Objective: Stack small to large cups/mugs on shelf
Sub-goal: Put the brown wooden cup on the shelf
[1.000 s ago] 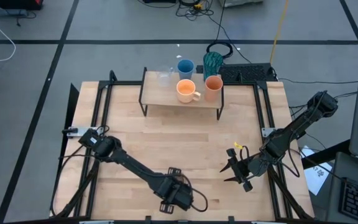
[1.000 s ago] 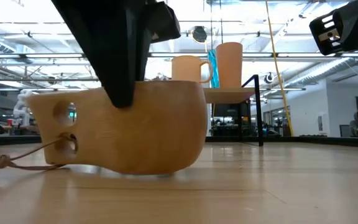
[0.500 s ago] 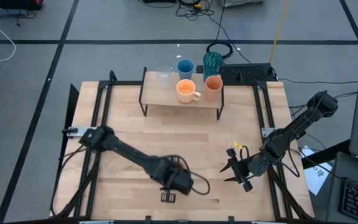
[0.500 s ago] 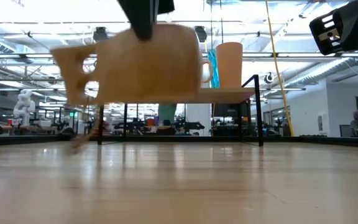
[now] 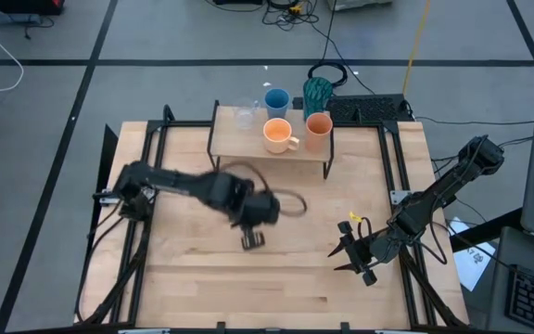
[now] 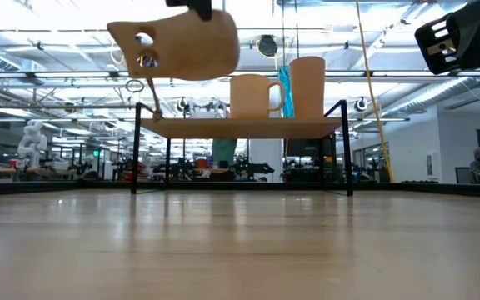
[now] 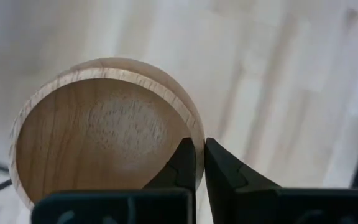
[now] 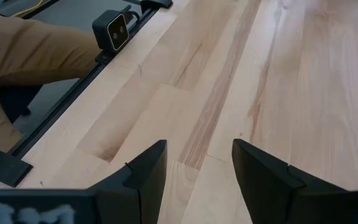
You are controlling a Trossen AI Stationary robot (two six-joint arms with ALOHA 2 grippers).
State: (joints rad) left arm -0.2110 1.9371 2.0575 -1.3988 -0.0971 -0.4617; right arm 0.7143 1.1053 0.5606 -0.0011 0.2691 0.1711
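My left gripper (image 5: 256, 215) is shut on the tan wooden cup (image 6: 177, 46), which is high above the table's middle, in front of the shelf (image 5: 272, 150). The gripper hides the cup in the high view. The cup's stub handle (image 6: 140, 40) has a cord hanging from it. On the shelf stand the orange mug (image 5: 278, 135), orange-brown tumbler (image 5: 318, 130), blue cup (image 5: 276, 100), teal tumbler (image 5: 318, 91) and clear glass (image 5: 245, 114). My right gripper (image 5: 346, 252) is open and empty near the table's right front. My left gripper pinches the wooden cup's rim (image 7: 197, 134), with one finger (image 7: 182, 165) inside the bowl and the other finger (image 7: 219, 168) outside. The fingers come from above, pointing down. The cup hangs below them, mouth up, lifted clear of the table at about shelf-top height.
Black metal rails (image 5: 151, 158) run along the table's left and right sides. A keyboard (image 5: 369, 109) and headphones lie behind the shelf, off the table. Bare wood (image 5: 276, 278) spreads in front of the shelf.
My left gripper has lifted the wooden cup off the table near the near edge. It has carried the cup up and toward the far edge, toward the shelf. The cup stood on the table a second ago and now hangs clear, its cord trailing.
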